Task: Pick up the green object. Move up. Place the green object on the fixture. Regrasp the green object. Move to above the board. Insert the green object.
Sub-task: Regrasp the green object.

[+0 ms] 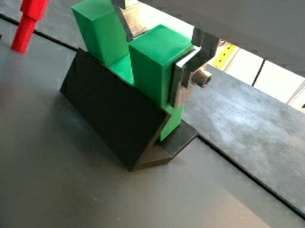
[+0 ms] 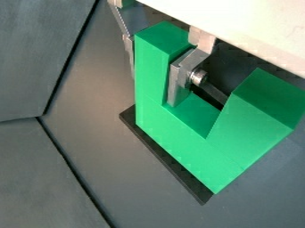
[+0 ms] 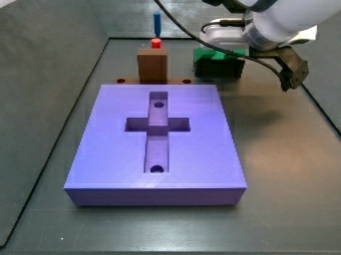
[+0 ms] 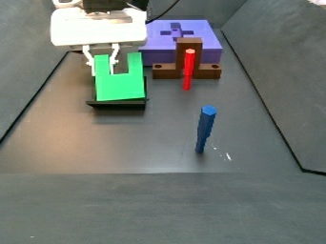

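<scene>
- Against the fixture point(image 1: 113, 111), the green object point(image 1: 131, 53) stands with its two projecting arms upward, leaning on the dark sloped face; a side view shows the pair close to the back edge of the dark floor, just beyond the far right corner of the board point(image 3: 158, 149).
- At the green object the gripper point(image 2: 188, 76) is in place: in a wrist view a silver finger point(image 2: 181, 78) lies flat against the inner face of one arm, down in the notch between the two arms. The opposite finger is hidden behind the green, so I cannot tell for certain that the jaws are clamped, though they look narrow around that one arm.
- Judged by its look, the piece is a rigid, matte, solid block, probably light and not fragile; the matte skin should give the pads fair friction.
- Best hold, in my view, is across one arm on its flat parallel faces, low toward the root, so the piece cannot pivot when lifted off the slope.
- Risk: gripping a single arm sits off-centre, so the block may tilt once free of the fixture.
- Beside the board's far edge stands a brown block with a separate red peg behind it, well clear of the grip; a blue post point(image 4: 205, 129) stands apart on the open floor.
</scene>
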{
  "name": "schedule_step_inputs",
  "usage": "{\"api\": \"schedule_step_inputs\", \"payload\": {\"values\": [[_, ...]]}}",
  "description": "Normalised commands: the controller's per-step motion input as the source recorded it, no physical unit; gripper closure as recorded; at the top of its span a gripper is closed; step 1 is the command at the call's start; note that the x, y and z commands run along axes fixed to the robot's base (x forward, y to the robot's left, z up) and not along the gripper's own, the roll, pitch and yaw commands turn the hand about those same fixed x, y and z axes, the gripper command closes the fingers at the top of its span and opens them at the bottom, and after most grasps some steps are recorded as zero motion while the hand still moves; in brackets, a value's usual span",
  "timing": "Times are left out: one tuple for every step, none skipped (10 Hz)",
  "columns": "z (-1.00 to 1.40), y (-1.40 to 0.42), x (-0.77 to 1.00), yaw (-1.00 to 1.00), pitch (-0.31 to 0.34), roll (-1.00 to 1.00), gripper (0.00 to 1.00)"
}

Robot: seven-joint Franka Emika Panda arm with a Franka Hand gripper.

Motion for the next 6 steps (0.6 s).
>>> {"api": "schedule_step_inputs", "payload": {"values": [[0.0,0.0,0.0,0.0,0.0,0.0,1.0],[0.0,0.0,0.0,0.0,0.0,0.0,1.0],[0.0,0.0,0.0,0.0,0.0,0.0,1.0],[0.0,0.0,0.0,0.0,0.0,0.0,1.0],[0.0,0.0,0.0,0.0,0.0,0.0,1.0],[0.0,0.0,0.0,0.0,0.0,0.0,1.0]]}}
